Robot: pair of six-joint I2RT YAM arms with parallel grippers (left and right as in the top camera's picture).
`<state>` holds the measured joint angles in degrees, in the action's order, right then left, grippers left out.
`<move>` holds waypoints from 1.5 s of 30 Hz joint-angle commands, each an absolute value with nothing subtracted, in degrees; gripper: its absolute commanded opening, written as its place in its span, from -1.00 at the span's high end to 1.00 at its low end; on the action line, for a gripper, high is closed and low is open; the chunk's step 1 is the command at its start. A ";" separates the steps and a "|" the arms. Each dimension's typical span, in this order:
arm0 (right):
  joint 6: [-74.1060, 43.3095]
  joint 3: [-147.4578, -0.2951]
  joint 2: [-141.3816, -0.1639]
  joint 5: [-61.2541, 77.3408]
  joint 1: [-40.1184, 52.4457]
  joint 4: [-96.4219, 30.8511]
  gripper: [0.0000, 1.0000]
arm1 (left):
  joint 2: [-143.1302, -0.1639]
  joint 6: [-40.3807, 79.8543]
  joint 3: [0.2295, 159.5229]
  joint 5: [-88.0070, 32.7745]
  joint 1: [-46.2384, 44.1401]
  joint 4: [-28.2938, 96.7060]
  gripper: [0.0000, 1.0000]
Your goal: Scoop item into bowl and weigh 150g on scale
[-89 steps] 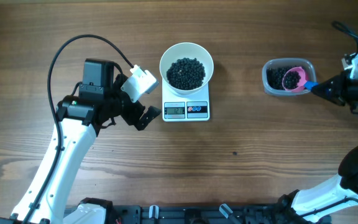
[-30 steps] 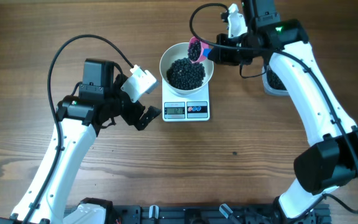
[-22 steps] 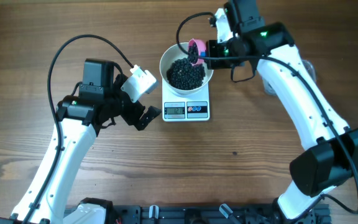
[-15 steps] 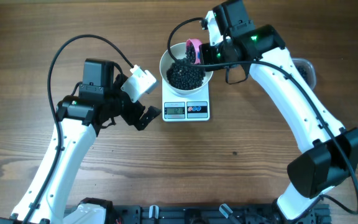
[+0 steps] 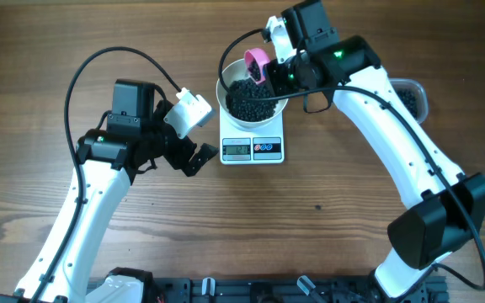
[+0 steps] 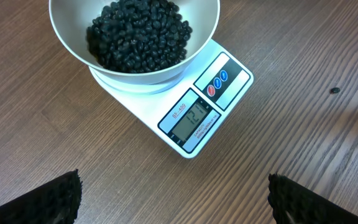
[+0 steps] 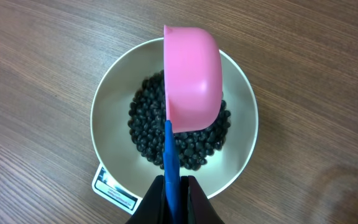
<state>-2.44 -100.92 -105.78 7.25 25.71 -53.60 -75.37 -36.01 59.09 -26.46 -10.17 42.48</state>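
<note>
The white bowl [image 5: 221, 91] stands on the white scale [image 5: 253, 149] with a heap of black beads [image 5: 251, 99] in it. My right gripper [image 5: 278, 74] is shut on the blue handle [image 7: 169, 162] of the pink scoop [image 7: 192, 74]. The scoop hangs over the bowl [image 7: 114, 124], turned so its pink underside faces the wrist camera and its inside is hidden. My left gripper [image 5: 199, 135] stands open just left of the scale, apart from it. The left wrist view shows the bowl [image 6: 73, 53], the beads [image 6: 138, 34] and the scale's lit display [image 6: 194, 119].
A clear plastic tub [image 5: 411, 97] with more black beads sits at the right, partly hidden behind my right arm. A small dark speck [image 5: 317, 207] lies on the wooden table in front of the scale.
My right arm has carried the scoop from the clear plastic tub to above the bowl and tipped it over. The left arm has not moved.
</note>
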 commanded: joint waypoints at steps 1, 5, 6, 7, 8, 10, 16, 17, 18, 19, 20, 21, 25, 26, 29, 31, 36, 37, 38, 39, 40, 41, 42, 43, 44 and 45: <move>-2.50 -102.41 -106.52 9.06 25.56 -53.19 0.91 | -74.63 -37.10 59.13 -26.98 -10.39 42.52 -1.00; -3.64 -102.41 -106.52 12.38 24.25 -53.41 0.92 | -74.63 -37.08 59.13 -26.96 -10.39 42.50 -1.00; -3.75 -102.41 -106.52 12.64 23.99 -53.47 0.91 | -74.63 -37.08 59.13 -26.98 -10.39 42.50 -1.00; -4.21 -102.41 -106.52 12.58 23.88 -53.54 0.91 | -74.63 -37.08 59.13 -26.98 -10.39 42.50 -1.00; -4.34 -102.41 -106.52 12.58 23.75 -53.56 0.91 | -74.63 -37.08 59.13 -26.98 -10.39 42.50 -1.00; -4.32 -102.41 -106.52 12.58 23.64 -53.60 0.91 | -74.63 -37.08 59.13 -26.98 -10.39 42.50 -1.00; -4.29 -102.41 -106.52 12.53 23.64 -53.60 0.92 | -74.63 -37.08 59.13 -26.98 -10.39 42.50 -1.00; -4.29 -102.41 -106.52 12.51 23.64 -53.60 0.91 | -74.63 -37.08 59.13 -26.98 -10.39 42.52 -1.00; -4.27 -102.41 -106.52 12.51 23.64 -53.60 0.91 | -74.63 -37.10 59.13 -26.98 -10.39 42.50 -1.00; -4.29 -102.41 -106.52 12.32 23.64 -53.58 0.91 | -74.63 -37.08 59.13 -26.98 -10.39 42.50 -1.00; -4.27 -102.41 -106.52 12.29 23.64 -53.58 0.91 | -74.63 -37.10 59.13 -26.98 -10.39 42.50 -1.00; -4.27 -102.41 -106.52 12.32 23.64 -53.58 0.91 | -74.63 -37.08 59.13 -26.98 -10.39 42.52 -1.00; -4.54 -102.41 -106.52 12.38 23.53 -53.58 0.91 | -74.63 -37.08 59.13 -26.98 -10.39 42.50 -1.00; -4.67 -102.41 -106.52 12.62 23.35 -53.56 0.91 | -74.63 -37.10 59.13 -26.98 -10.39 42.50 -1.00; -5.17 -102.41 -106.52 18.37 21.39 -53.32 0.91 | -74.63 -37.08 59.13 -26.98 -10.39 42.50 -1.00; -6.20 -102.41 -106.52 22.79 19.20 -53.32 0.91 | -74.63 -37.08 59.13 -26.98 -10.39 42.50 -1.00; -5.98 -102.41 -106.52 35.35 11.97 -53.19 0.92 | -74.63 -37.08 59.13 -26.98 -10.39 42.52 -1.00; -5.96 -102.41 -106.52 37.26 10.63 -53.19 0.91 | -74.63 -37.08 59.13 -26.98 -10.39 42.50 -1.00; -5.98 -102.41 -106.52 39.00 9.32 -53.17 0.91 | -74.63 -37.10 59.13 -26.98 -10.39 42.50 -1.00; -5.93 -102.41 -106.52 41.89 6.98 -53.17 0.92 | -74.63 -37.08 59.13 -26.98 -10.39 42.50 -1.00; -5.93 -102.41 -106.52 43.48 5.69 -53.17 0.91 | -74.63 -37.08 59.13 -26.98 -10.39 42.50 -1.00; -5.91 -102.41 -106.52 44.75 4.64 -53.17 0.91 | -74.63 -37.08 59.13 -26.98 -10.39 42.50 -1.00; -5.39 -102.41 -106.52 47.05 3.03 -53.19 0.92 | -74.63 -37.08 59.13 -26.98 -10.39 42.50 -1.00; -4.60 -102.41 -106.52 49.21 1.63 -53.23 0.91 | -74.63 -37.08 59.13 -26.98 -10.39 42.50 -1.00; -4.43 -102.41 -106.52 51.16 0.16 -53.30 0.91 | -74.63 -37.08 59.13 -26.98 -10.39 42.50 -1.00; -4.45 -102.41 -106.52 52.80 -1.48 -53.39 0.92 | -74.63 -37.08 59.13 -26.98 -10.39 42.52 -1.00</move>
